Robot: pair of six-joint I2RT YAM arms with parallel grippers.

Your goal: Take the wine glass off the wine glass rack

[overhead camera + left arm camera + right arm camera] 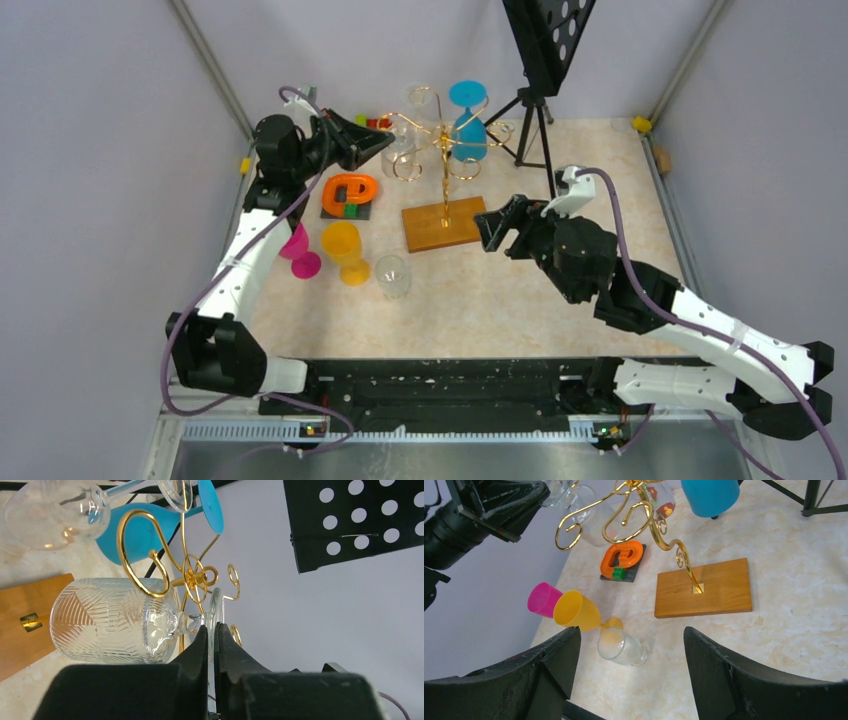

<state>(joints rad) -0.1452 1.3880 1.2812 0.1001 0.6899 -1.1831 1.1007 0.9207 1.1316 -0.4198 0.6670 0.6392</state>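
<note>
Near edge: a black rail (450, 385) carries both arm bases. Beyond it lies the bench (520, 300), a pale beige marbled top. Plain grey walls (90, 150) box it in on the left, right and far sides, with a metal frame post (215, 70) slanting up the far-left corner.

Near-middle, right: the right pincer (490, 230) has its jaws spread wide with nothing between them. It is just right of the rack's wooden base (443, 224).

Near-middle, left: a clear glass (393, 275), a yellow goblet (343, 248) and a pink goblet (298, 250) sit close together on the bench. Behind them an orange ring toy (350, 193) rests on a dark plate.

Further back, centre: the wine glass rack (443, 150) has a gold post rising from the base and curled arms on top. A blue glass (468, 125) hangs bowl-down on the right side.

The left pincer (212, 627) is pressed together on the foot of the wine glass (115, 620), which is clear and cut-patterned. The glass is up at the rack's left curl. I cannot tell whether its stem sits in that curl.

Far right: a black tripod stand (545, 40) with a perforated plate is near the back wall. A small yellow piece (641, 123) lies in the far-right corner.
</note>
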